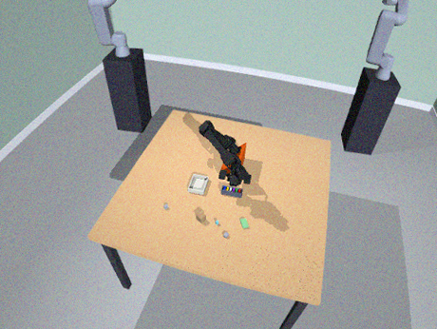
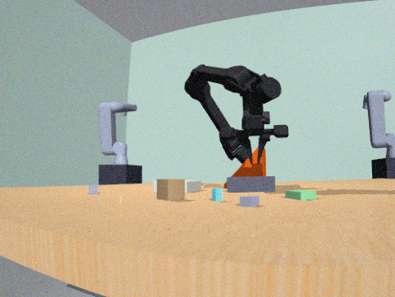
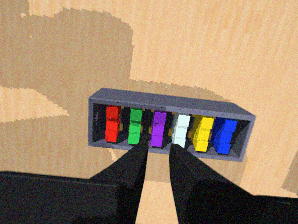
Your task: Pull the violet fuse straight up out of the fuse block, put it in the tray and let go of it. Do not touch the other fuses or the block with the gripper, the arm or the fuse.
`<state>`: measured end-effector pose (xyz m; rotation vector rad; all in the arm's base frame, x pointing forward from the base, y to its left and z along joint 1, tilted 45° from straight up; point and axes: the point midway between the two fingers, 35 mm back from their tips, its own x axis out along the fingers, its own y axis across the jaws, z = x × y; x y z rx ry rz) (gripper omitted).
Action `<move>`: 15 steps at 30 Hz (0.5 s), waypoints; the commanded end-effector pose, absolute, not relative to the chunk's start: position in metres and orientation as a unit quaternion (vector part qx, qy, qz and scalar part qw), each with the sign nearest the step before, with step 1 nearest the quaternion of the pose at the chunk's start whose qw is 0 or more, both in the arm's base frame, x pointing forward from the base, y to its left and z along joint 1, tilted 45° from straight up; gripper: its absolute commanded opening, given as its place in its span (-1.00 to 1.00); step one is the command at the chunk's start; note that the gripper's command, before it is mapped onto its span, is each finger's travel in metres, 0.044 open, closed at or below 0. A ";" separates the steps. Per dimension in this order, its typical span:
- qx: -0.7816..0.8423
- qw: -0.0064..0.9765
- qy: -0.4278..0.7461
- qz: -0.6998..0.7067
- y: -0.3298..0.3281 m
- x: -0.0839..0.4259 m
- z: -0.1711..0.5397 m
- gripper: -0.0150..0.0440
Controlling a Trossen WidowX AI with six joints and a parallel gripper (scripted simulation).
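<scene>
Violet fuse (image 3: 158,129) sits upright in its slot in the grey rectangular fuse block (image 3: 170,102), third from the left in the wrist view, between a green fuse (image 3: 135,126) and a white fuse (image 3: 181,130); a red fuse (image 3: 112,124) stands at the left end, and a yellow fuse (image 3: 203,133) and a blue fuse (image 3: 224,135) fill the right end. The black parallel-jaw gripper (image 3: 159,155) hangs above the block with its two dark fingers narrowed to a small gap and nothing between them; in the wrist view the gap lines up with the violet fuse, the fingertips framing its lower end without a visible grip on it. From the exterior view the fingers point down over the block, above its top edge. The white square tray (image 1: 198,183) lies on the light wooden desk (image 1: 286,236) just beside the block. Behind the block stands an orange wedge (image 2: 257,165), close to the arm's lower links. Toward the desk's near edge lie a tan cube (image 2: 170,189), a small cyan block (image 2: 216,194), two small grey blocks (image 2: 249,201) and a flat green block (image 2: 300,194), all apart from the fuse block.
</scene>
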<state>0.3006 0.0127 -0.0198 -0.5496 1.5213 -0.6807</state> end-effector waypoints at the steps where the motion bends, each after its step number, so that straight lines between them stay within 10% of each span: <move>1: -0.238 0.640 0.667 -0.300 0.012 0.300 -0.022 -0.26; 15: -0.238 0.640 0.666 -0.300 0.001 0.299 -0.031 -0.26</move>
